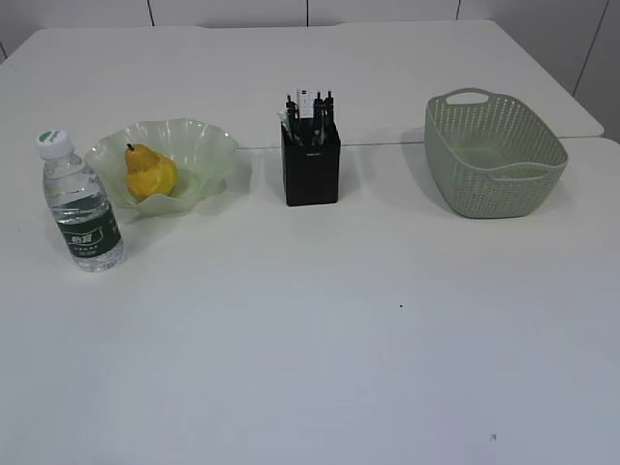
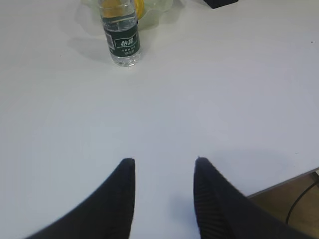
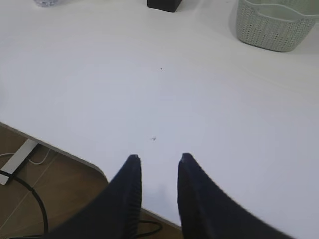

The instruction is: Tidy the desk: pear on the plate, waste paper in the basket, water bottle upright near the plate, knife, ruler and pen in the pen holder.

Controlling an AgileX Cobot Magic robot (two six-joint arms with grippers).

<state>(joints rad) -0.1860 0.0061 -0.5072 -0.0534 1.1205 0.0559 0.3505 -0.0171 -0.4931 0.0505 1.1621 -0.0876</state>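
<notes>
Desk (image 1: 320, 339): we see a plain white top, with a second white table butted against it behind

Pear (image 1: 149, 173): we find it lying in the plate, stem up, leaning toward the plate's left side

Plate (image 1: 208, 145): we place it at the left rear of the desk, just right of the bottle

Bottle (image 1: 81, 203): we see it upright, cap on, green label facing us, standing close beside the plate's left front edge; whether the two touch we cannot tell

Holder (image 1: 311, 174): we see it upright at the middle rear, between plate and basket and well apart from both; several dark pens and a white-tipped item stick out of its top, though we cannot tell which is the ruler or the knife

Basket (image 1: 494, 155): we place it at the right rear, upright; we make out no paper through its open top

Left gripper (image 2: 164, 162): we see both black fingers apart with nothing between them, hovering over bare desk near its front edge, the bottle well ahead

Right gripper (image 3: 158, 158): we see its fingers apart and empty, hanging over the front edge of the desk, with brown floor and a black cable (image 3: 35, 199) below
</notes>
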